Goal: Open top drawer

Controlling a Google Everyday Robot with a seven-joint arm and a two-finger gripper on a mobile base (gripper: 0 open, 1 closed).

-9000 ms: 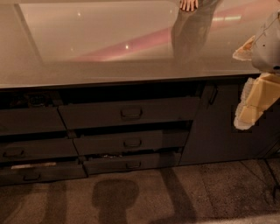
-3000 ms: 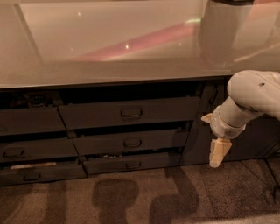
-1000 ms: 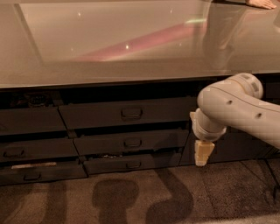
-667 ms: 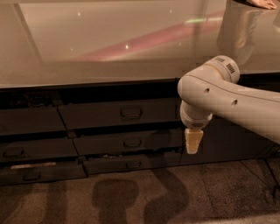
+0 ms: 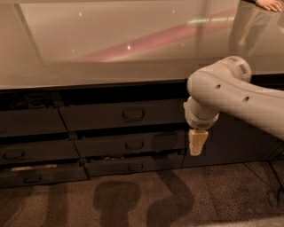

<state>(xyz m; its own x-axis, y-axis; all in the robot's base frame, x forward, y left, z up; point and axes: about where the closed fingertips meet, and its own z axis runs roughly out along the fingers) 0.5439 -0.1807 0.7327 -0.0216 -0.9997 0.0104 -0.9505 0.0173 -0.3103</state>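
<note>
Top drawer (image 5: 97, 117), the widest and tallest of a middle stack of three dark grey flat-fronted drawers, sits directly under the front edge of a glossy pale worktop (image 5: 111, 53) that carries a pinkish streak of reflected light. A small dark loop handle (image 5: 133, 114) is fixed at the centre of its front. The drawer is not pulled out; its front lies about level with the fronts around it, with a dark gap above it. Below it are two shallower, narrower drawers (image 5: 106, 146) with similar handles, and to the left is another stack of shorter drawer fronts (image 5: 31, 123). A thick white robot arm (image 5: 235, 93) reaches in from the right edge and bends downward. At its end the cream-coloured gripper (image 5: 197, 153) hangs pointing at the floor, just past the right end of the middle stack, lower than the top drawer and well apart from its handle. Its fingers (image 5: 195, 141) are wide open, with a gap between them and nothing held. The speckled floor (image 5: 230, 195) shows dark shadows below the drawers. A person's hand (image 5: 270, 4) shows at the top right corner.
</note>
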